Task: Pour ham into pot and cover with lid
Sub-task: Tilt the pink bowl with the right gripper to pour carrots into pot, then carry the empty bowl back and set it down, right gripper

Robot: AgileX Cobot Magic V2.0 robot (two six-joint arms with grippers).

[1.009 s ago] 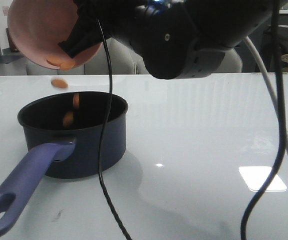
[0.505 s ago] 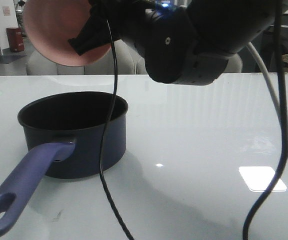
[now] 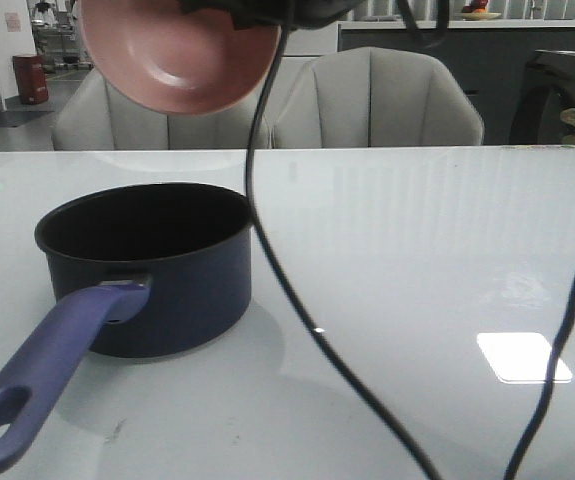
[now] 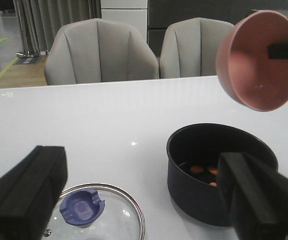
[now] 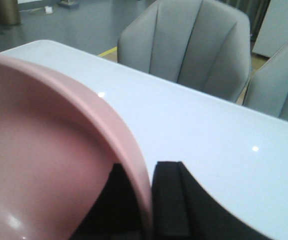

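**Bowl emptied over pot; lid placement pending**

White glossy table (image 3: 417,250), with grey upholstered chairs (image 4: 101,50) behind it, carries the work.

1. Right gripper (image 5: 146,192): closed on the rim of the pink bowl (image 3: 177,55), one finger on the inner wall, one on the outer. The bowl is held tilted in the air above the far side of the pot (image 3: 147,265), well clear of it. Its interior appears empty.

2. Ham (image 4: 206,172): several small orange pieces lie on the black bottom of the pot, visible in the left wrist view only.

3. Left gripper (image 4: 138,200): wide open, holding nothing, positioned above the table, with the lid (image 4: 96,212) below and between its fingers. The lid rests flat on the table, knob up, just beside the pot.

Step status: pouring appears complete. Covering is not yet done.

Next move, as judged: the bowl must clear the space over the pot. The left gripper must descend, close on the blue knob (image 4: 82,209), lift the lid level, and centre it on the pot rim. An off-centre grip may tilt the lid.
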